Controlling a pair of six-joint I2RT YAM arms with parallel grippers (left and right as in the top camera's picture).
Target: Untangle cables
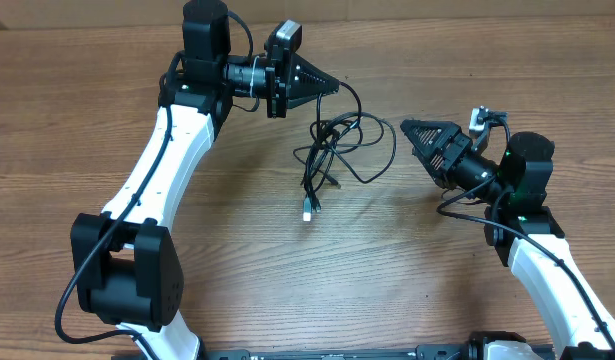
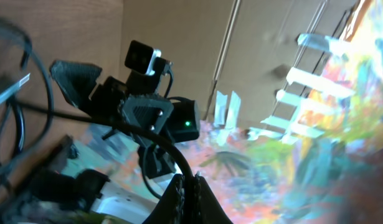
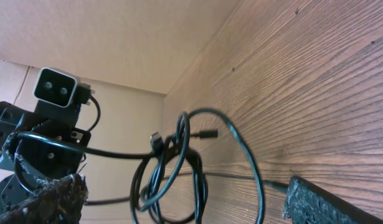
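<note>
Left pincer clamps one of the cables; right pincer gapes nearby.

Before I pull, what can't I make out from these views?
- Overhead: how many cables there are and where they cross. The strands overlap and are too small.
- Left wrist: how the left gripper pinches its strand. It is black on black at the bottom edge.
- Right wrist: the lower loops, cut off by the bottom edge between the open right gripper fingers.

Left arm extends forward, wrist turned right; left gripper clamped on one cable. Right arm points left; right gripper fully spread.
</note>
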